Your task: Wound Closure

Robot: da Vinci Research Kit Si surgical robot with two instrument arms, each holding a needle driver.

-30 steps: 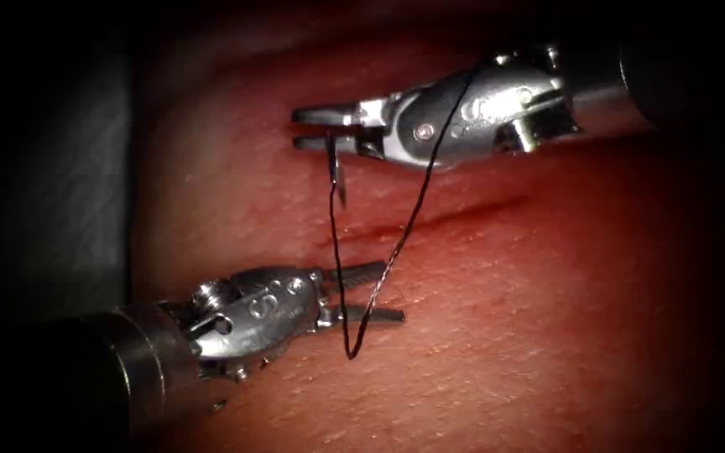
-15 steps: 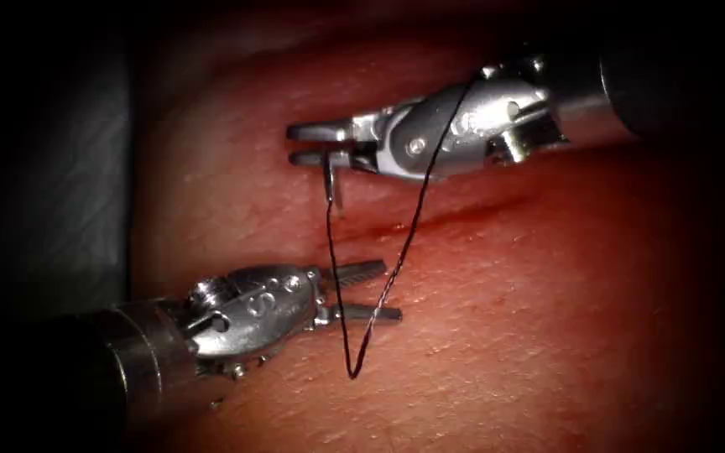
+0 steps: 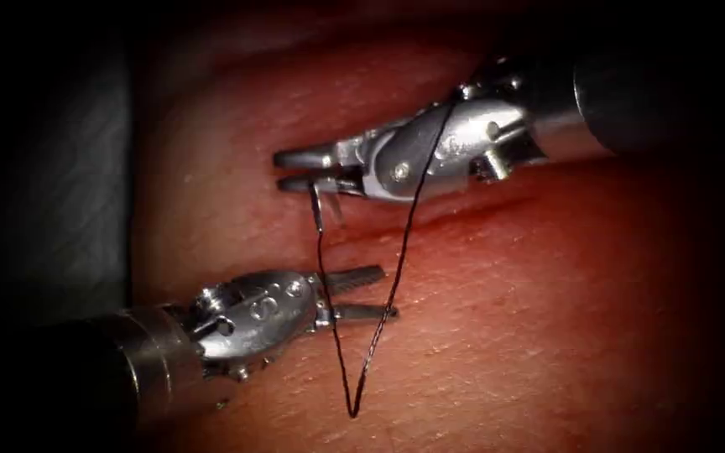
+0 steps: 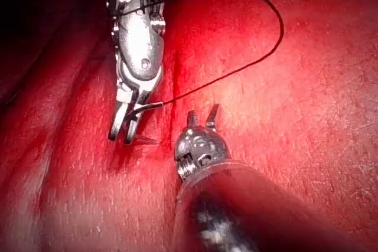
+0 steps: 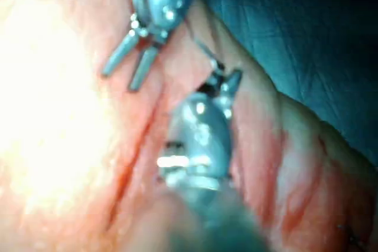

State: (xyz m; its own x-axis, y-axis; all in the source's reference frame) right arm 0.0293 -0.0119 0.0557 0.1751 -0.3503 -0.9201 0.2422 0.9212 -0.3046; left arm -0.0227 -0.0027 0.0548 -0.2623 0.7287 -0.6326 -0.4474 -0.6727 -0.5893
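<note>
Foreground, 8 o'clock: found left tool (image 3: 389,291) with jaws spread wide and gripping nothing, hovering low over the tissue (image 3: 547,335). Saw both strands of the thread (image 3: 352,403) crossing in front of those spread jaws, dipping to a narrow loop toward 6 o'clock. Could not tell whether either strand lay between the jaws or merely ahead of them.

Farther back, at the left end of the cut (image 3: 463,216): saw the needle (image 3: 317,210) hanging clear of the tissue, thread end downward. Could not tell how far along its curve the grip sat.

Farthest, from 2 o'clock: found right tool (image 3: 279,170) clamped on the needle, with the long strand draped up across its wrist.

Judged the draped strand the main hazard: likely to snag on the wrist joint under any turn. Judged also that closing the left tool here might pinch both strands together, and that a loose clamp might let the needle swivel.
</note>
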